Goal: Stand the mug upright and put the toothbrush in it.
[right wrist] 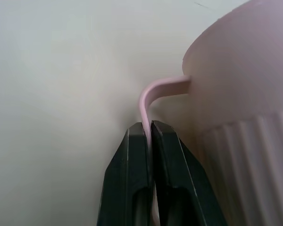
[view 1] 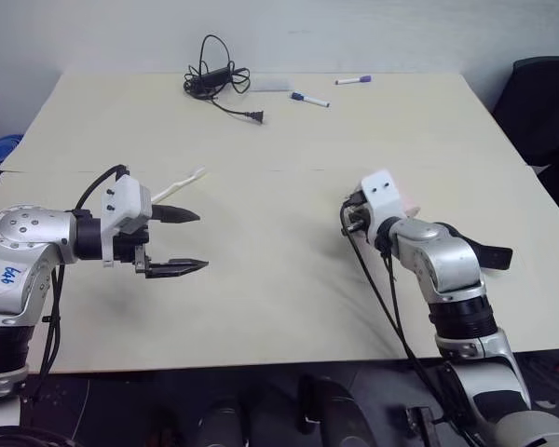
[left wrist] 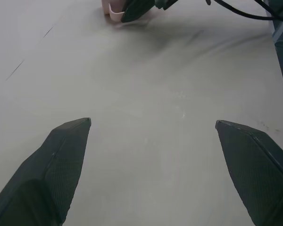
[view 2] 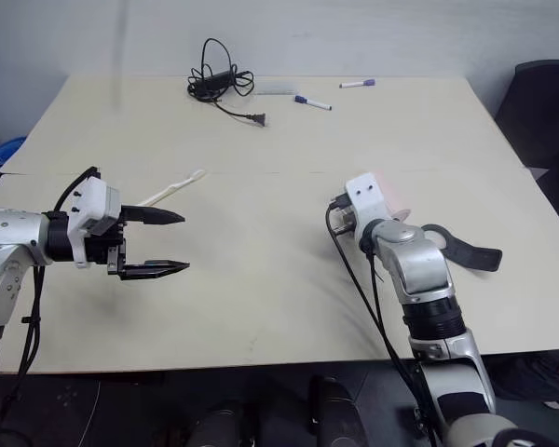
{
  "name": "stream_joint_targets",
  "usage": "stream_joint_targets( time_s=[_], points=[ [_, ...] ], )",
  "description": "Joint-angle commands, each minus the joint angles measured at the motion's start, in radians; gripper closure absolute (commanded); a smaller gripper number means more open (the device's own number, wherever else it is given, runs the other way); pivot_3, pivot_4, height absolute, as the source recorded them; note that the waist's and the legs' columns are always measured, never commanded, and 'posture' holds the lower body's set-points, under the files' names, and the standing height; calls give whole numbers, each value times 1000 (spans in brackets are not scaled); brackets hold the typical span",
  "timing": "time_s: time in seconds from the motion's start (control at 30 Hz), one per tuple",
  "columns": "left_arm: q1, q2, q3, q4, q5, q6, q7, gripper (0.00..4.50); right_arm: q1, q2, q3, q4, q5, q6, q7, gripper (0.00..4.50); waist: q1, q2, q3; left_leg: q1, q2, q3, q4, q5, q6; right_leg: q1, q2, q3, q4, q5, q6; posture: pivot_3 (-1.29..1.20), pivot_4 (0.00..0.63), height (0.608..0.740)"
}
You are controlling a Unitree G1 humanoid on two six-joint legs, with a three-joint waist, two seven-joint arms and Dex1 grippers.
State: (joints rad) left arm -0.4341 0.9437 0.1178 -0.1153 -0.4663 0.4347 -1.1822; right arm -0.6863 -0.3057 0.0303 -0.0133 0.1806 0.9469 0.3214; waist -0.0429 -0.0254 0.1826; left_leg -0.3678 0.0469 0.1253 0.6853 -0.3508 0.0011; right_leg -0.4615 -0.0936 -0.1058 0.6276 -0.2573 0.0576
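Observation:
The pale pink ribbed mug (right wrist: 236,70) rests on the table right of centre. In the eye views most of the mug (view 1: 407,199) is hidden behind my right wrist. My right gripper (right wrist: 147,125) is shut on the mug's thin loop handle (right wrist: 160,89), pinched between the two fingers. The white toothbrush (view 1: 177,188) lies flat on the table at the left, just beyond my left gripper (view 1: 201,240). That gripper hovers above the table, open wide with nothing in it, pointing toward the mug (left wrist: 111,10).
A black coiled cable with a plug (view 1: 214,79) and two marker pens (view 1: 309,99) (view 1: 352,81) lie at the table's far edge. A black ring-ended flat tool (view 1: 480,253) lies beside my right forearm. A dark chair (view 1: 545,102) stands at the far right.

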Motion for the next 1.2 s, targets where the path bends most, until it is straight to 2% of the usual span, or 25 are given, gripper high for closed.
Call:
stream_joint_targets(
  time_s=[0.03,0.1,0.23,0.4,0.53,0.7,0.83,0.87,0.93,1.13,1.2],
  points=[
    [-7,15,37,-32,-14,-3,5,0,-41,138,-61,-38,155,-127,93,4474,-9,0,0,0,0,0,0,0,0,0,0,0,0,0,0,0,150,740],
    [-5,20,44,-31,-15,1,6,0,-53,209,-95,-10,213,-199,137,4474,-15,2,1,0,1,0,-1,0,-2,-1,1,0,1,0,0,0,150,740],
    [0,39,62,-41,-21,17,5,0,-38,300,-37,114,202,-418,232,4474,-9,3,2,-2,0,-1,-1,1,-2,-2,0,0,0,0,-1,0,150,740],
    [2,59,80,-63,-33,44,1,0,21,387,-33,272,227,-615,336,4474,-7,3,2,-2,-2,-1,-1,0,0,-1,-2,0,-1,0,0,0,150,740],
    [-6,68,80,-70,-39,60,-3,0,99,392,-11,280,255,-629,425,4474,-8,3,2,-2,-2,-1,-1,0,0,-1,-1,0,0,0,0,0,150,740],
    [-19,69,62,-74,-42,69,-20,0,220,341,13,115,298,-547,439,4474,-7,3,1,-1,-1,-2,-1,0,0,0,-1,1,0,0,0,0,150,740],
    [-45,50,29,-67,-43,73,-29,0,301,268,40,-20,307,-475,441,3486,-2,3,2,-1,-1,-2,0,0,-1,0,-1,1,1,0,0,0,150,740],
    [-53,40,16,-69,-47,75,-34,0,316,253,46,-47,298,-472,432,2812,3,3,2,-1,-1,-2,0,0,-1,0,-1,1,0,0,0,0,150,740],
    [-69,24,-7,-68,-48,74,-38,0,340,234,46,-78,286,-474,409,2511,5,3,2,0,-1,0,0,0,-1,-1,0,0,1,0,0,0,150,740],
    [-56,21,-1,-67,-47,78,-35,0,380,133,103,-174,206,-448,374,551,15,3,2,0,-2,-1,0,0,-1,-1,0,0,1,0,0,0,150,740],
    [-24,32,30,-78,-55,89,-24,0,384,62,129,-216,167,-422,374,551,13,3,2,0,-1,-1,0,0,-1,-1,0,0,1,0,0,0,150,740]
  ],
)
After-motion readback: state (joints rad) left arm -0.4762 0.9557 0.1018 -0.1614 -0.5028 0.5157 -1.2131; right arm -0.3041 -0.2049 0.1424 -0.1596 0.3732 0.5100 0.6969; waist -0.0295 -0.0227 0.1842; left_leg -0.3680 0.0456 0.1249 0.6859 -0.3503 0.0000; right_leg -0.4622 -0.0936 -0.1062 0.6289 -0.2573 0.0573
